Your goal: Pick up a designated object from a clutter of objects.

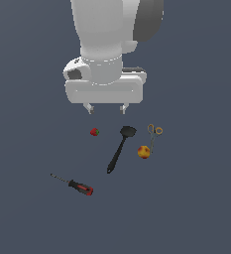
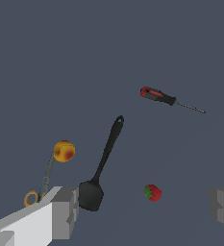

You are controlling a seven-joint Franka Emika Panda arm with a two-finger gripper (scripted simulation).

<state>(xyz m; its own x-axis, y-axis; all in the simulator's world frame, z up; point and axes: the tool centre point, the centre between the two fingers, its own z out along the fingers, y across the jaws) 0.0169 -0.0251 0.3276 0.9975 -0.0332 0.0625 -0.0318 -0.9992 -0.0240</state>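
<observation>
The yellow-orange fruit with red blush (image 1: 144, 152) lies on the dark floor toward the exterior view's right, touching the blade end of the orange-handled scissors (image 1: 154, 134). It also shows in the wrist view (image 2: 64, 151). My gripper (image 1: 106, 109) hangs open and empty above the clutter, up and to the exterior view's left of the fruit. Its fingers (image 2: 65, 211) stand wide apart in the wrist view. The black spatula (image 1: 119, 149) lies between the fruit and the tiny red strawberry (image 1: 94, 132).
A red-and-black-handled screwdriver (image 1: 73, 184) lies toward the front, at the exterior view's left. In the wrist view I see the spatula (image 2: 101, 168), the strawberry (image 2: 153, 192), the screwdriver (image 2: 168, 99) and the scissors (image 2: 40, 187). The floor is plain dark grey.
</observation>
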